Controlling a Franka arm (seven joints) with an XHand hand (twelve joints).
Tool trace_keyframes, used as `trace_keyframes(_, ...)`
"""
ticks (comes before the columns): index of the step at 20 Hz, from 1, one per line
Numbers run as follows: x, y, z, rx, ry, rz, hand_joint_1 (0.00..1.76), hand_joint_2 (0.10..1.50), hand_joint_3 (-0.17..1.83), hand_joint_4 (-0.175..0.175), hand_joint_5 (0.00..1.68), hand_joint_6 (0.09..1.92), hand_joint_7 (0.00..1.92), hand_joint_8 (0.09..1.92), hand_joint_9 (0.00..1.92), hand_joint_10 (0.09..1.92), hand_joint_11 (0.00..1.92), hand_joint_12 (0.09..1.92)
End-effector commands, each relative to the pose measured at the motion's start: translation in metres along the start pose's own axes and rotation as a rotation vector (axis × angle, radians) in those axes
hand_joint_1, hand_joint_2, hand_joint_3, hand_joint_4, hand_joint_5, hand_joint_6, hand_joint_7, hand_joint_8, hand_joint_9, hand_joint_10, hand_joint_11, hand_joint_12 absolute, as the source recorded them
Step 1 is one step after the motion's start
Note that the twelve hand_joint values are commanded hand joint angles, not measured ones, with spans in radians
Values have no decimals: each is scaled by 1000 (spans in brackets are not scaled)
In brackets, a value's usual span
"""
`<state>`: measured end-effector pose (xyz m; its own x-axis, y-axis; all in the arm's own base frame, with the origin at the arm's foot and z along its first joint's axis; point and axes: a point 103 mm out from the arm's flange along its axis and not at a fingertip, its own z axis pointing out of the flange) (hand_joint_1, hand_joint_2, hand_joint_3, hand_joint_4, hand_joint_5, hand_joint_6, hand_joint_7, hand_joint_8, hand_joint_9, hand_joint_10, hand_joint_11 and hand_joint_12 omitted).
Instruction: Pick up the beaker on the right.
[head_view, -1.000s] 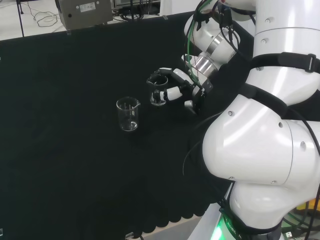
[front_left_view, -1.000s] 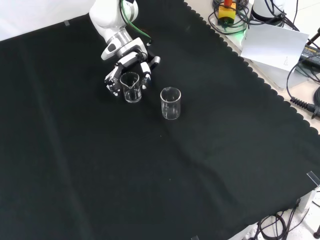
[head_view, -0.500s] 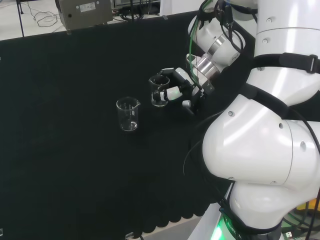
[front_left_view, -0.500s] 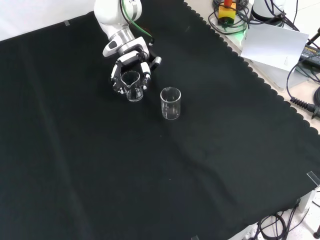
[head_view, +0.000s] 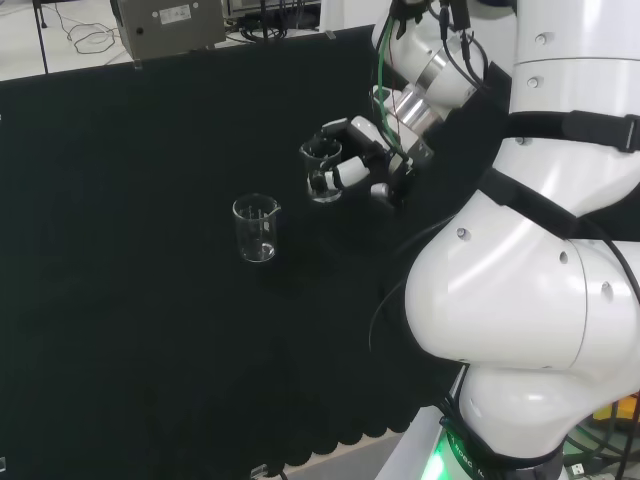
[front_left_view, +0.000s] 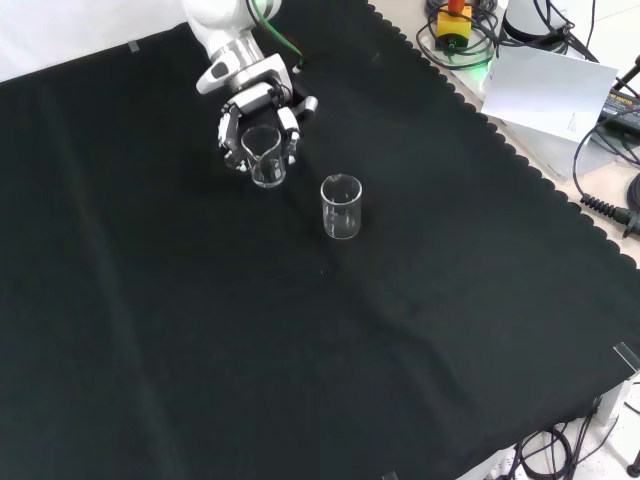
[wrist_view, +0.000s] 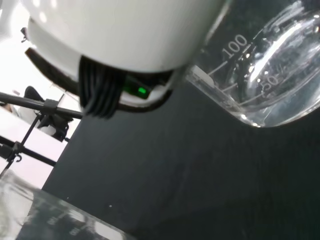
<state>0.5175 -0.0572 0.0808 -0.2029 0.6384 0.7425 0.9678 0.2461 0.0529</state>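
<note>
In the head view, the hand (head_view: 355, 160) has its fingers and thumb curled round a small clear glass beaker (head_view: 321, 171), which sits at the hand's left side, upright with its open rim up. A second clear beaker (head_view: 256, 228) stands on the black cloth (head_view: 130, 200), left of the hand and nearer the camera, well apart from the fingers. In the front view, the hand (front_left_view: 255, 115) comes in from the top and the held beaker (front_left_view: 263, 156) hangs just below its palm, ringed by black and white fingers; its rim is round, its wall see-through. The other beaker (front_left_view: 341, 206) stands below and to the right of the hand, apart from it. In the wrist view, the held beaker (wrist_view: 260, 65) is close and tilted across the frame, with white graduation marks on its clear wall and a rounded base edge above the dark cloth (wrist_view: 165, 175).
</note>
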Motion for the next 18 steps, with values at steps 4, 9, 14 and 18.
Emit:
trace_keyframes(4,44,-30,-37,51,-138,-38,1447,465,974,-175,1118,943,1253,885,1502,586,1156,732)
trace_keyframes(9,64,-48,-37,113,-208,-42,1447,461,981,-175,1121,940,1254,887,1505,586,1164,732)
trace_keyframes(14,84,-59,-34,170,-263,-54,1447,459,984,-175,1120,937,1254,887,1505,596,1165,731)
trace_keyframes(18,101,-61,-32,240,-274,-65,1447,456,993,-175,1119,940,1253,889,1500,622,1167,731)
